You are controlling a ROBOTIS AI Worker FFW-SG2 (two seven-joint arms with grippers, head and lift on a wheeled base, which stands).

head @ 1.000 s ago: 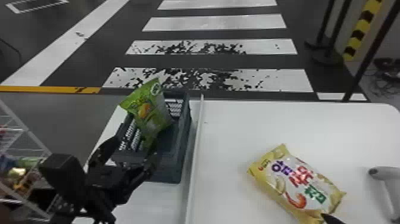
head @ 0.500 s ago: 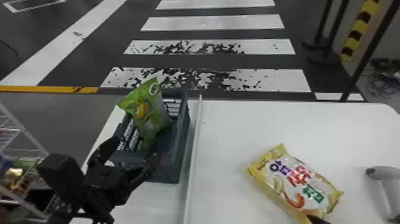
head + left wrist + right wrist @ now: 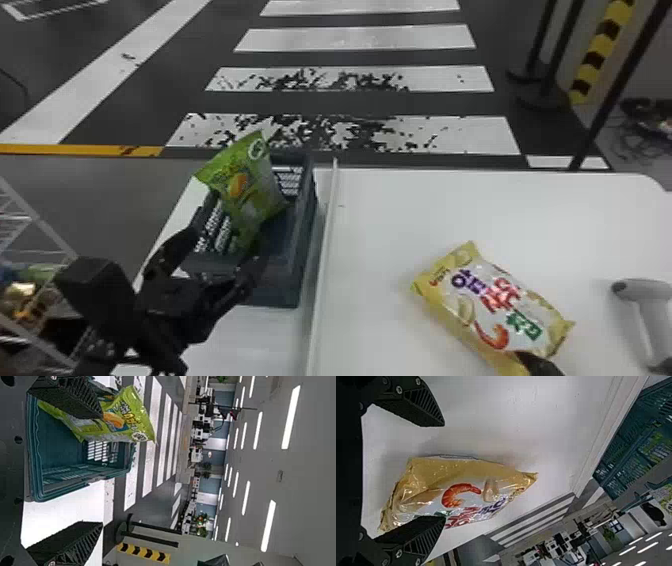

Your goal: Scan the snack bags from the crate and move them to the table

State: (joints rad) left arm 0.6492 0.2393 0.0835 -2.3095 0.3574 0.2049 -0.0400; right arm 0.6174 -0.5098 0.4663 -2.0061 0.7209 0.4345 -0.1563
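With twelve o'clock taken as straight ahead in the head view, the left gripper (image 3: 227,239) is placed at the crate's seven o'clock, its two fingers spread wide apart. Nothing is clamped by them. In the left wrist view, the green snack bag (image 3: 247,192) is partly covered by one finger (image 3: 73,395), while the other finger (image 3: 67,544) is seen over white table surface; whether the bag is touched cannot be told. The green bag is held tilted within the dark crate (image 3: 295,260), its upper end raised above the rim, at the left gripper's one o'clock.

The right gripper (image 3: 537,364) is seen at the five o'clock of the yellow snack bag (image 3: 492,305). By the right wrist view, the fingers of the right gripper (image 3: 443,471) are parted widely, and the bag is overlapped by one of them; nothing is gripped, and contact cannot be told. The yellow bag is laid flat on the white table (image 3: 450,210), its printed face up, between three and four o'clock from the crate. Between the two, a pale strip (image 3: 325,250) is set. A grey handheld scanner (image 3: 645,292) is placed at the yellow bag's three o'clock.
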